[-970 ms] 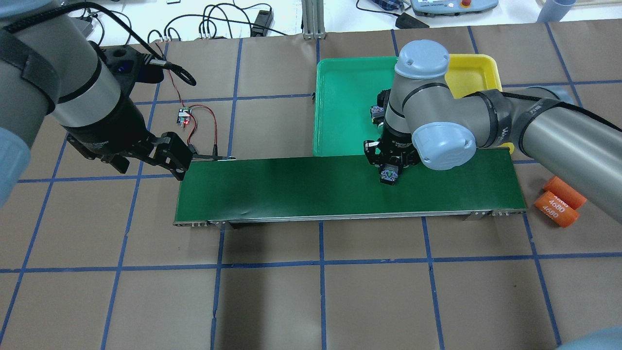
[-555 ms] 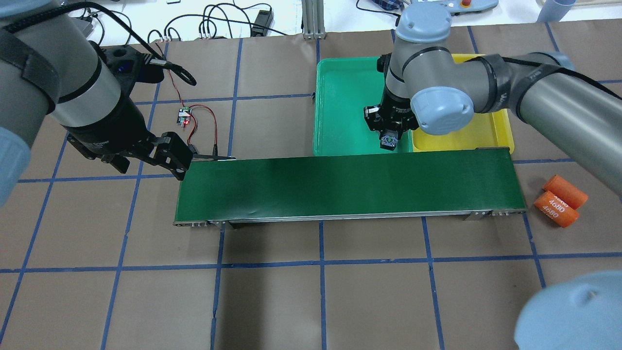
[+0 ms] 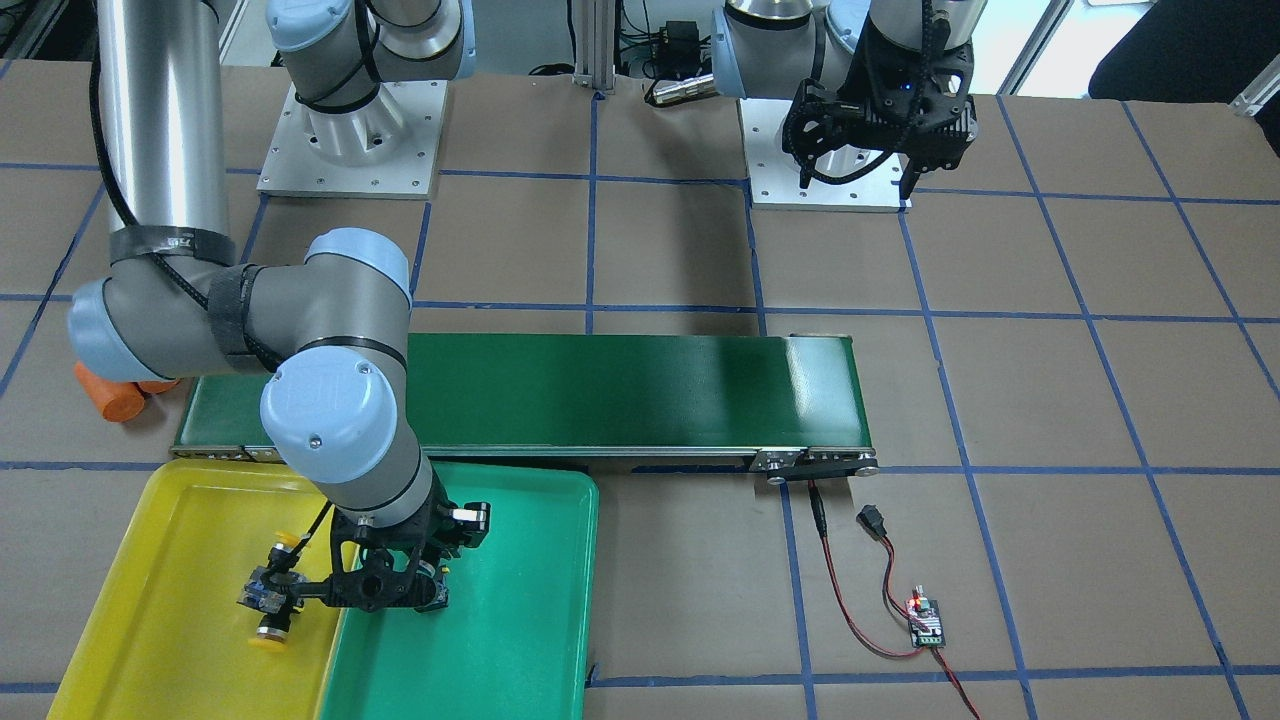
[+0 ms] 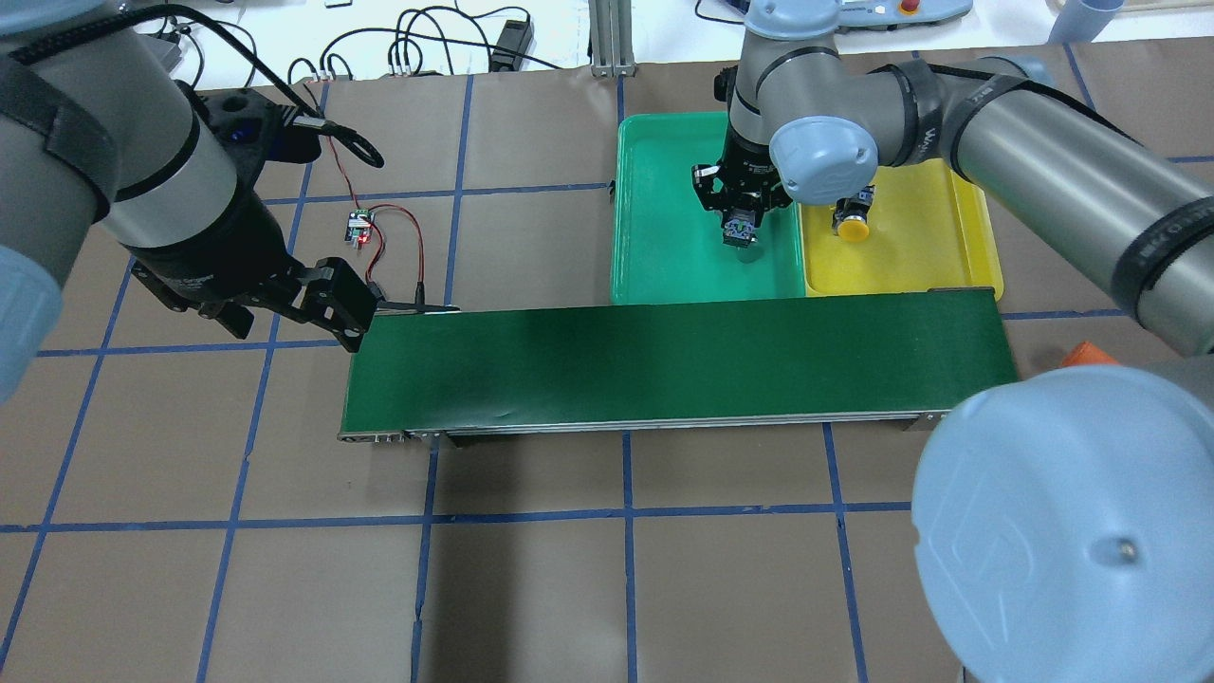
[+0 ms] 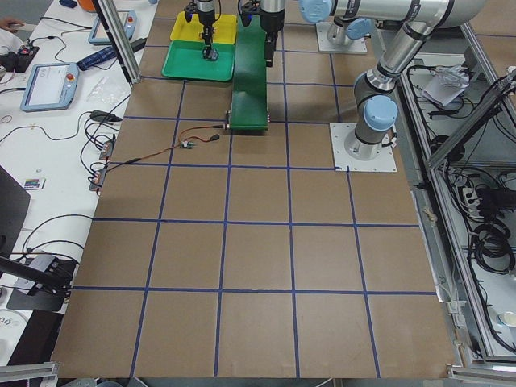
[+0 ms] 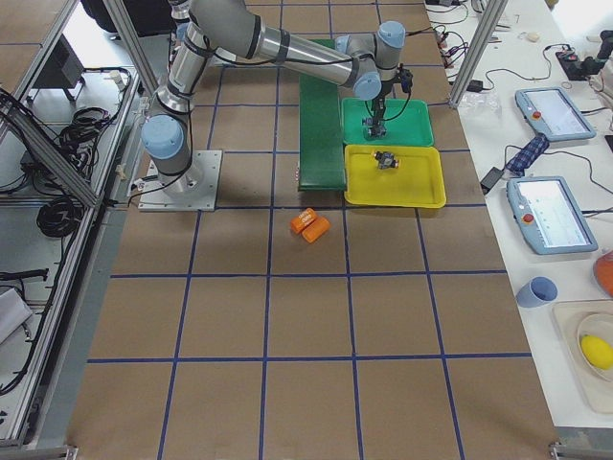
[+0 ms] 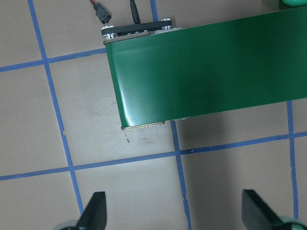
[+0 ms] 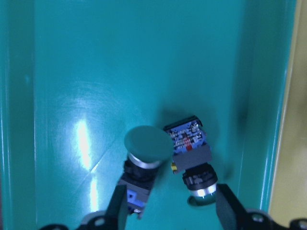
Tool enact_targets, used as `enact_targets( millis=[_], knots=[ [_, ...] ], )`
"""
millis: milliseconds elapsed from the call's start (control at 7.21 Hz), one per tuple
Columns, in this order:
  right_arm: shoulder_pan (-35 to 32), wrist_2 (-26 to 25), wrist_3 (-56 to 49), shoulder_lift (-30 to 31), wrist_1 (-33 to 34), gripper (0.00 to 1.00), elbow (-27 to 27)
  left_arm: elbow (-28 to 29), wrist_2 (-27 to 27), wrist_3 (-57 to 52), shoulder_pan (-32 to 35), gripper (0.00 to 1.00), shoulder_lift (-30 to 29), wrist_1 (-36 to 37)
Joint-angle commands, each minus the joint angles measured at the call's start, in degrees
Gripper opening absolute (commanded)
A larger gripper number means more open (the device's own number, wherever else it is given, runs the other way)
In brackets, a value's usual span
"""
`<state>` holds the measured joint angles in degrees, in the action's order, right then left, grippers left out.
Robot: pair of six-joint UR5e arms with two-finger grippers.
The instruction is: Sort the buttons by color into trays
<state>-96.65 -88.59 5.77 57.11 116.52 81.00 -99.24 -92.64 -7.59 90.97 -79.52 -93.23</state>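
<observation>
Front view: right gripper [image 3: 405, 598] over green tray [image 3: 520, 620], yellow buttons [image 3: 268, 598] at its 9 o'clock in yellow tray [image 3: 150, 600]. Right wrist: jaws half-spread, gripping nothing, two green buttons [image 8: 147, 143] loose below. Left wrist: left gripper [image 7: 175, 218] wide open, empty.

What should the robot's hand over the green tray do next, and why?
Probably lift the right hand straight up. Its fingers look spread, with one green button lying in the green tray and the other just let go, still in the air, so nothing seems left to hold.
</observation>
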Motion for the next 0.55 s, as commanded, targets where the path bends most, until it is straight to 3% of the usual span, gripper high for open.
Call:
enact_targets(
  millis=[0, 139, 416],
  knots=[
    [1.1, -0.3, -6.9, 7.4, -4.0, 1.00, 0.1, 0.0, -0.1, 0.0, 0.0, 1.00, -0.3, -0.3],
    [2.3, -0.5, -8.0, 13.1, -7.5, 1.00, 0.1, 0.0, 0.0, 0.0, 0.0, 1.00, -0.4, -0.3],
    [5.3, -1.0, -9.7, 24.3, -24.2, 1.00, 0.5, 0.0, 0.0, 0.0, 0.0, 1.00, -0.4, -0.2]
  ],
)
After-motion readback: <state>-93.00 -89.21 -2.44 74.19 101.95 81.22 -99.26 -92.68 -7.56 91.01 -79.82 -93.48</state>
